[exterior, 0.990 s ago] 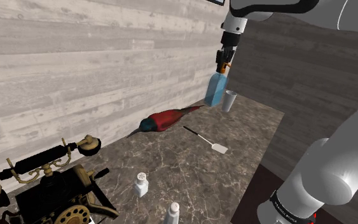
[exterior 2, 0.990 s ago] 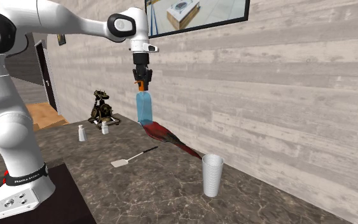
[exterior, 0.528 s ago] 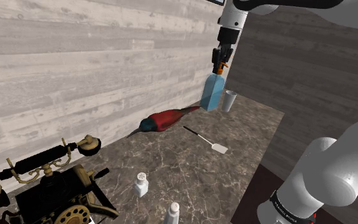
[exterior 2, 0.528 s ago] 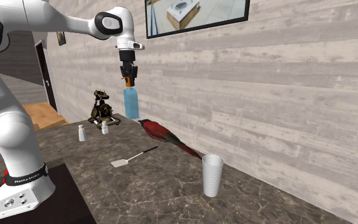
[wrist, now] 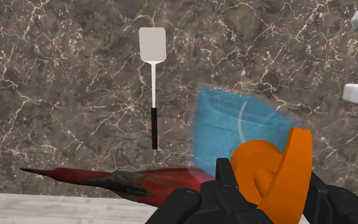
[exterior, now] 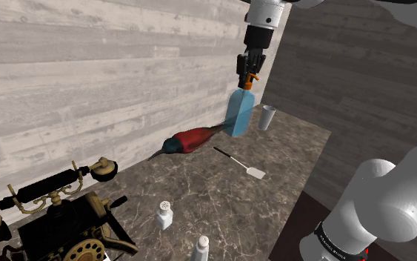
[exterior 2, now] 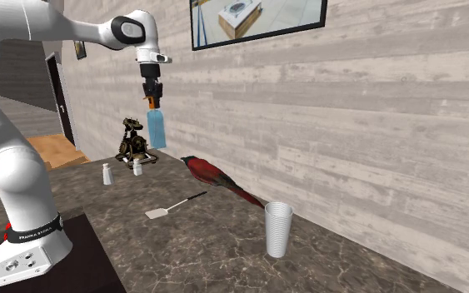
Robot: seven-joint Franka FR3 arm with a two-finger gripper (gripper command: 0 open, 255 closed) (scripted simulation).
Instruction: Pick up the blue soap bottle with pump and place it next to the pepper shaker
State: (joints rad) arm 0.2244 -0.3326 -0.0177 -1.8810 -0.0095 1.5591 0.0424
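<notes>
Jaws are clamped on the orange pump (wrist: pixel 273 175) of the blue soap bottle (exterior: pixel 238 113), which hangs slightly tilted, high in the air. Below it lies the marble bench (exterior: pixel 199 189), so the carry looks to be the step in hand. In the shoulder view an old telephone (exterior: pixel 58 222) sits at eight o'clock from the bottle, a red bird (exterior: pixel 192 139) nearer. Two small shakers (exterior: pixel 164 216) stand at seven o'clock, well apart; I cannot tell which holds pepper. The next move calls for travelling that way, then lowering the bottle upright just beside one.

Glossy white rounded arm (exterior 2: pixel 12 175), dark joints, black pincer (exterior 2: pixel 152 100), lettered black band (exterior 2: pixel 32 226)
</notes>
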